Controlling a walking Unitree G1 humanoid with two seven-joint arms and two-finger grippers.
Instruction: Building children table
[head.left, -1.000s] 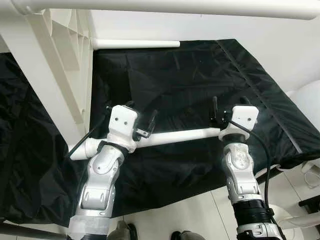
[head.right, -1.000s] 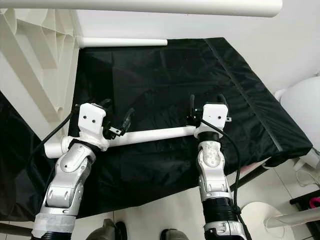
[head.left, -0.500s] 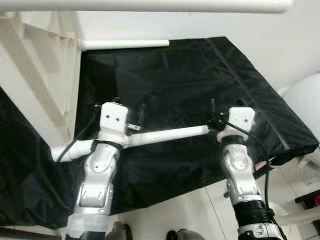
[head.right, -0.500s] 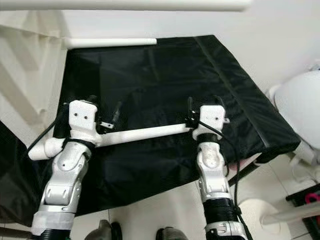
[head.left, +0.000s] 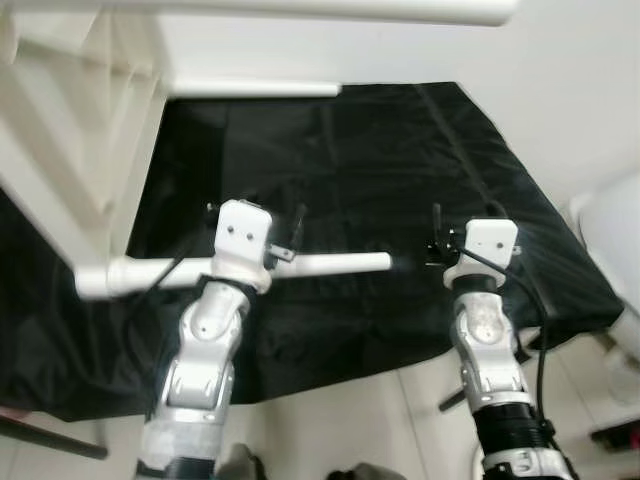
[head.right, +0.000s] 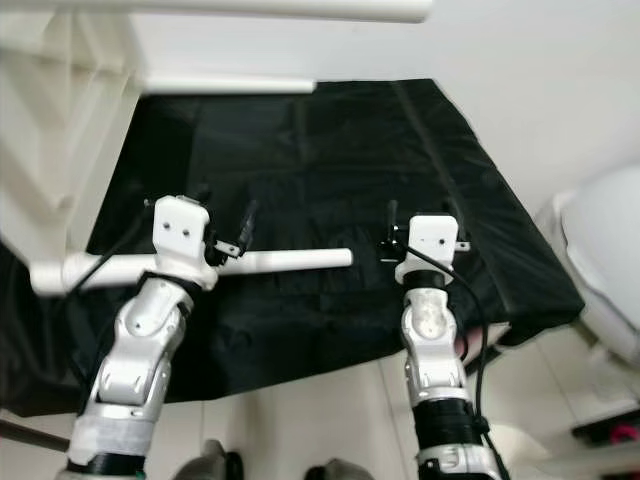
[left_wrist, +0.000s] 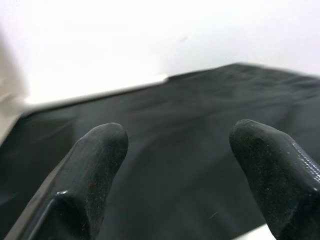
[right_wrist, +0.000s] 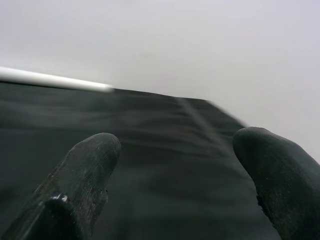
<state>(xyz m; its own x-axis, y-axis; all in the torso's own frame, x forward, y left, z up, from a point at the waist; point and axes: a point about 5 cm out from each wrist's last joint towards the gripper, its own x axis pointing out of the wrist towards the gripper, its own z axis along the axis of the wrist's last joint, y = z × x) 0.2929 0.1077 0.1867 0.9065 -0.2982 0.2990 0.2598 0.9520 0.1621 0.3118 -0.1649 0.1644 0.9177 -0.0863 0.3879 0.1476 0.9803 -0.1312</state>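
The views are a little blurred. We see the big white table frame (head.left: 70, 120) only partly, cut off at the upper left, and its shape is hard to read. A black cloth (head.left: 380, 170) covers the surface, which stands against a white wall (head.left: 560, 90); below it is a pale tiled floor (head.left: 370, 420). A second white tube (head.left: 255, 88) lies at the far edge of the cloth. The white table leg (head.left: 330, 263) lies across the cloth, and our left arm hides its middle. Our left pincer (left_wrist: 175, 145) has its fingers apart above the leg; it does not hold it. Our right pincer (right_wrist: 185, 150) is spread wide and empty, just beside the leg's end.
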